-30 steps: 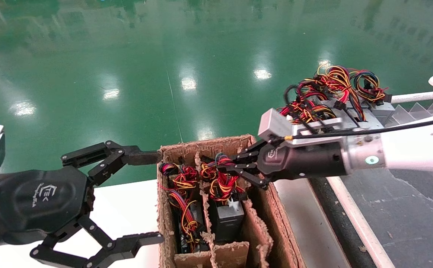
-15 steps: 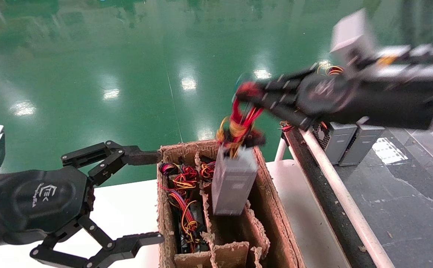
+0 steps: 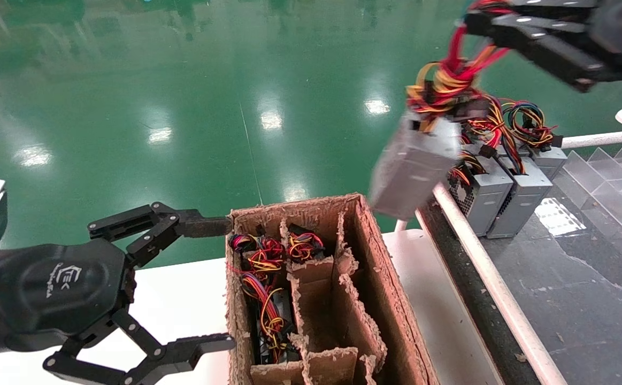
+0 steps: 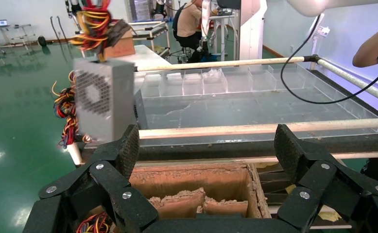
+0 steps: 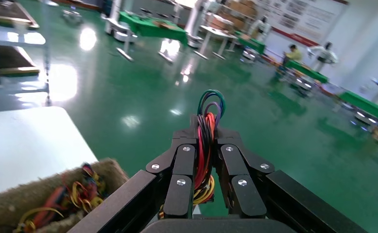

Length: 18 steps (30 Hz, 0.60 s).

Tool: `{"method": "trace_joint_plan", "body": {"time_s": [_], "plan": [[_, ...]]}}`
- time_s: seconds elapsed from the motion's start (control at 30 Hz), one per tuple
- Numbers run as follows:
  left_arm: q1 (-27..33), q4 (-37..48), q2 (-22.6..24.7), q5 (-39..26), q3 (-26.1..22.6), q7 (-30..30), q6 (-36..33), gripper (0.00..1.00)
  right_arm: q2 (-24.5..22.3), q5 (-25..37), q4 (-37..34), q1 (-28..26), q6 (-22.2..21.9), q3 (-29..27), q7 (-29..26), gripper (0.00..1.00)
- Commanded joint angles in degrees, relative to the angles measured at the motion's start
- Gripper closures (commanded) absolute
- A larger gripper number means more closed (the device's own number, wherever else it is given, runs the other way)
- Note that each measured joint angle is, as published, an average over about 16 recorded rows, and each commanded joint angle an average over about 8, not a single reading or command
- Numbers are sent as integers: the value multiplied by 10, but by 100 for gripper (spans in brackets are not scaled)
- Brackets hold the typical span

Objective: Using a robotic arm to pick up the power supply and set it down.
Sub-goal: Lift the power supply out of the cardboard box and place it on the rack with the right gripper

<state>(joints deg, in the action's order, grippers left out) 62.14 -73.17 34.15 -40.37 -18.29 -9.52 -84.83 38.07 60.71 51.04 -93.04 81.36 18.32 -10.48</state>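
Observation:
The power supply, a grey metal box, hangs tilted in the air above the far right corner of the cardboard box. It dangles by its red, yellow and orange wire bundle. My right gripper is at the top right, shut on those wires; the right wrist view shows the right gripper pinching them between its fingers. In the left wrist view the power supply shows its fan grille. My left gripper stays open beside the box's left wall, holding nothing.
At least three more grey wired boxes stand on the black surface behind a white rail. The cardboard box keeps wired units in its left cells; torn dividers stick up. A white table lies under it.
The right gripper has pulled the power supply up out of the box's middle cell by its wires and swung it up and to the right. The left arm has not moved.

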Motion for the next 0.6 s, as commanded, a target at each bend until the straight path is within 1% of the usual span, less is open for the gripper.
{"method": "trace_joint_plan", "body": {"time_s": [0.03,0.4,0.6], "plan": [[0,0,0,0,0,0,0,0,-16,-1,-5,1,2,-5,2,100],[0,0,0,0,0,0,0,0,-94,12,-67,19,28,-14,29,100],[0,0,0,0,0,0,0,0,-127,36,-100,18,24,-11,43,100]]}}
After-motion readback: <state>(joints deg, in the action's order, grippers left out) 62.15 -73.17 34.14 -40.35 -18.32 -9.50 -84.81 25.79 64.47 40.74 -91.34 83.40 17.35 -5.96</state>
